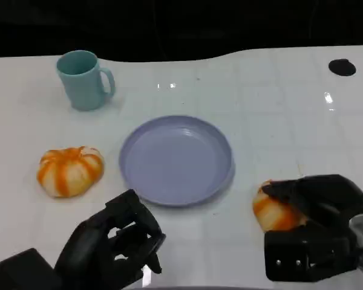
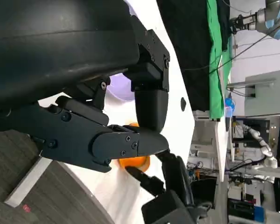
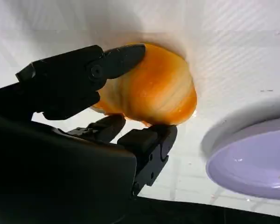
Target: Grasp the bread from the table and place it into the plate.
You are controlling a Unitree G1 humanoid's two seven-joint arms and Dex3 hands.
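While our right hand closes around the bread at the near right of the table, the roll still sits on the surface, just right of the lavender plate. In the right wrist view the fingers wrap over the top of the bread and others press in under its near side, so we judge it nearly held, though not yet gripped or lifted. Our left hand hovers at the near left with its fingers curled in on nothing. A second striped roll lies to the left of the plate, and a teal mug stands at the far left.

The risk we see is the grip itself: the roll is rounded and soft, so a squeeze too light could let it slip out as we lift, and one too hard could crush it. Carrying it left too low could also knock the plate's raised rim and push the plate away.
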